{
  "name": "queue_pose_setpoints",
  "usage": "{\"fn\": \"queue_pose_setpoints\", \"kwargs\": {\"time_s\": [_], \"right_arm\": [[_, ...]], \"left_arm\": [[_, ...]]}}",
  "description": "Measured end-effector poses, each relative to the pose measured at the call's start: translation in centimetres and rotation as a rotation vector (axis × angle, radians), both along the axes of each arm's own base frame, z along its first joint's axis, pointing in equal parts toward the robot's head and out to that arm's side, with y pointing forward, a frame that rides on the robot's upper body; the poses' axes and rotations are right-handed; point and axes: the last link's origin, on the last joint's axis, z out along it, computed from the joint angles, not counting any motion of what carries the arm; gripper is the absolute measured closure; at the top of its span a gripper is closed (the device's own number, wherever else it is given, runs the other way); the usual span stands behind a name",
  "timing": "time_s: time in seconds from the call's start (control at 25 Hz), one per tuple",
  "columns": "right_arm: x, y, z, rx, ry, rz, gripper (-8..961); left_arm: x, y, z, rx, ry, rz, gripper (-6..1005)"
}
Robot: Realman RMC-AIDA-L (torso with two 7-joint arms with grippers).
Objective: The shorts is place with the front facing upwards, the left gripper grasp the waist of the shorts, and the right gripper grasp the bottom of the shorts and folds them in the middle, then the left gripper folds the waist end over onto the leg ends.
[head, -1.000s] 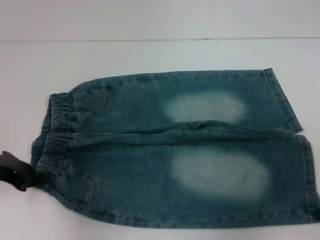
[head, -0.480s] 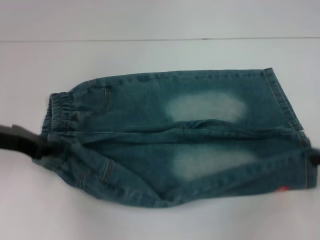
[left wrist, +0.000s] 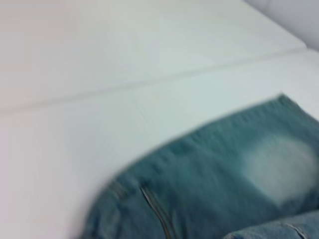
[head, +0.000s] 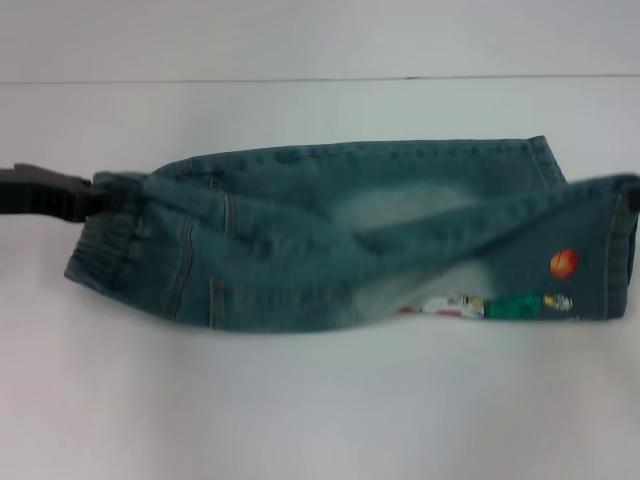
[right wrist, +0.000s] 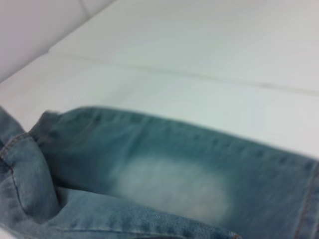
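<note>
This looks like a plain test bench or lab setup, not a home. A bare white table [head: 300, 400] fills nearly the whole head view, smooth and unmarked, with one thin straight seam running across it near its far edge. Beyond that, the wrist views show only a pale, featureless wall or panel [right wrist: 30, 30] rising at the table's far corner. The one household thing is a pair of denim shorts [head: 300, 250] held partly lifted off the table by both grippers.
</note>
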Motion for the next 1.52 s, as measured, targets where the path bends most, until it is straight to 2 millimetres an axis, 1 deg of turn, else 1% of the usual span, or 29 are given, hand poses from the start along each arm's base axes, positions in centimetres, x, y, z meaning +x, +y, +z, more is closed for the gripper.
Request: {"fn": "queue_pose_setpoints", "kwargs": {"time_s": [0.12, 0.2, 0.4, 0.56, 0.64, 0.76, 0.96, 1.16, 1.36, 1.52], "right_arm": [[0.1, 0.8, 0.3, 0.063, -0.008, 0.016, 918], [0.2, 1.2, 0.1, 0.098, -0.012, 0.03, 918], [-0.1, 2.2, -1.3, 0.17, -0.011, 0.099, 918], [-0.6, 3.2, -2.8, 0.225, -0.056, 0.138, 919], [-0.9, 3.8, -3.3, 0.251, -0.08, 0.156, 919], [-0.9, 4.9, -3.6, 0.292, -0.107, 0.142, 919], [-0.2, 6.4, -3.5, 0.358, -0.17, 0.092, 919], [0.2, 6.9, -4.3, 0.37, -0.221, 0.071, 919], [0.4, 7.2, -5.9, 0.355, -0.246, 0.085, 918], [0.0, 7.5, -7.1, 0.354, -0.246, 0.115, 918]], "left_arm": [[0.1, 0.7, 0.0, 0.058, -0.009, -0.01, 928], [0.2, 1.1, -0.3, 0.086, -0.014, -0.016, 928], [0.4, 2.1, -1.1, 0.159, -0.022, -0.027, 927], [0.9, 2.9, -1.8, 0.196, -0.017, -0.037, 927], [1.1, 3.2, -2.1, 0.209, -0.023, -0.041, 927], [1.0, 3.6, -1.9, 0.246, -0.025, -0.029, 927], [0.3, 4.1, -1.9, 0.291, -0.018, 0.002, 927], [-0.1, 4.3, -2.4, 0.302, -0.015, 0.022, 926], [0.2, 4.5, -3.4, 0.286, 0.001, 0.012, 926], [0.4, 4.6, -3.9, 0.29, -0.004, 0.005, 926]]}}
